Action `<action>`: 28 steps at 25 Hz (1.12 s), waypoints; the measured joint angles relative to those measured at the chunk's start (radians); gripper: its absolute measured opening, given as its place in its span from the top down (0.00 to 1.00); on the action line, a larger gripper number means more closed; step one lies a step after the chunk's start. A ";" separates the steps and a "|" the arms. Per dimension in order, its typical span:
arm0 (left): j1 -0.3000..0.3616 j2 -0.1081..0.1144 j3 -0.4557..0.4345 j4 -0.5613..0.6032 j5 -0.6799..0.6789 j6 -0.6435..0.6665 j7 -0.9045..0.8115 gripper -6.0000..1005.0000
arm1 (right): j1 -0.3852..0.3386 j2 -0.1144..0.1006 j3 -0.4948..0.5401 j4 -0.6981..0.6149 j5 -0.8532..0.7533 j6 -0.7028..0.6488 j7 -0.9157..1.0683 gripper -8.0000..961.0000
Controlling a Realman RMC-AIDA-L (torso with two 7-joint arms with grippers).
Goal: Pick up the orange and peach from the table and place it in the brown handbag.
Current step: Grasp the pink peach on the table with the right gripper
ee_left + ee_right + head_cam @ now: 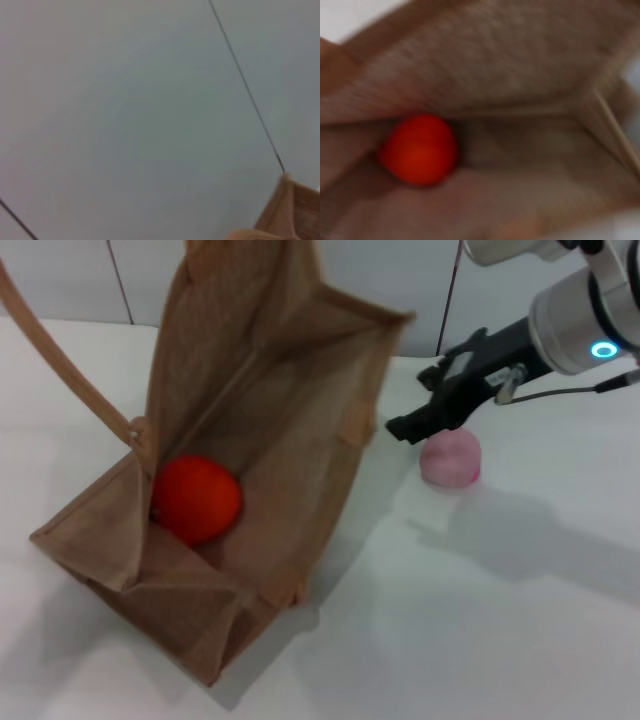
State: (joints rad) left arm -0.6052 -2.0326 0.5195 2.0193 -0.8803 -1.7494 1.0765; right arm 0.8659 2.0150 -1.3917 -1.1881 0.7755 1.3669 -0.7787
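The brown handbag (290, 390) lies tipped on the white table with its mouth open toward the right. One strap (60, 360) runs up and out of the head view at the upper left. The orange (196, 498) rests inside the bag, low against its left wall. It also shows in the right wrist view (420, 149), inside the woven bag (520, 85). The peach (451, 459) sits on the table right of the bag. My right gripper (415, 400) is open and empty, between the bag's mouth and the peach, just above the peach's left side. My left gripper is out of view.
The white table (520, 620) stretches to the front and right of the bag. A pale panelled wall (70, 280) stands behind. The left wrist view shows the wall and a corner of the bag (295, 212).
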 joint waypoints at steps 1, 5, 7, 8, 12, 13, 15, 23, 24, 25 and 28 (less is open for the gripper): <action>0.008 0.000 -0.004 0.000 0.001 0.001 0.000 0.88 | -0.004 0.001 0.002 -0.003 -0.024 -0.002 0.008 0.17; 0.026 0.000 -0.030 0.001 0.001 0.000 -0.001 0.88 | -0.016 0.001 0.004 -0.004 -0.113 -0.029 0.030 0.17; 0.029 0.000 -0.039 0.001 0.001 -0.003 -0.001 0.88 | -0.019 0.002 0.001 0.015 -0.141 -0.047 0.032 0.17; 0.029 0.000 -0.042 0.001 0.001 -0.004 -0.001 0.88 | -0.018 0.003 -0.002 0.033 -0.148 -0.060 0.032 0.17; 0.030 0.000 -0.049 0.001 0.001 -0.008 -0.001 0.88 | 0.003 0.002 -0.006 0.116 -0.170 -0.117 0.033 0.17; 0.030 0.000 -0.050 0.001 0.001 -0.009 -0.001 0.88 | 0.010 0.002 -0.006 0.134 -0.174 -0.130 0.033 0.17; 0.029 0.000 -0.050 0.001 0.001 -0.010 -0.001 0.88 | 0.021 0.002 -0.008 0.174 -0.177 -0.159 0.031 0.17; 0.021 0.000 -0.046 0.001 0.001 -0.010 0.002 0.88 | 0.110 -0.005 -0.010 0.389 -0.181 -0.251 0.020 0.17; 0.021 0.000 -0.046 0.001 0.001 -0.010 0.002 0.88 | 0.115 -0.005 -0.010 0.405 -0.184 -0.265 0.018 0.17; 0.021 0.000 -0.045 0.001 0.001 -0.010 0.002 0.88 | 0.116 -0.003 -0.010 0.415 -0.187 -0.275 0.016 0.17; 0.020 0.000 -0.044 0.000 0.001 -0.010 0.002 0.87 | 0.120 -0.001 -0.009 0.440 -0.192 -0.307 0.013 0.17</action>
State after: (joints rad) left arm -0.5851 -2.0325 0.4755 2.0191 -0.8789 -1.7595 1.0783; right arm 0.9860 2.0142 -1.4008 -0.7485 0.5830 1.0600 -0.7653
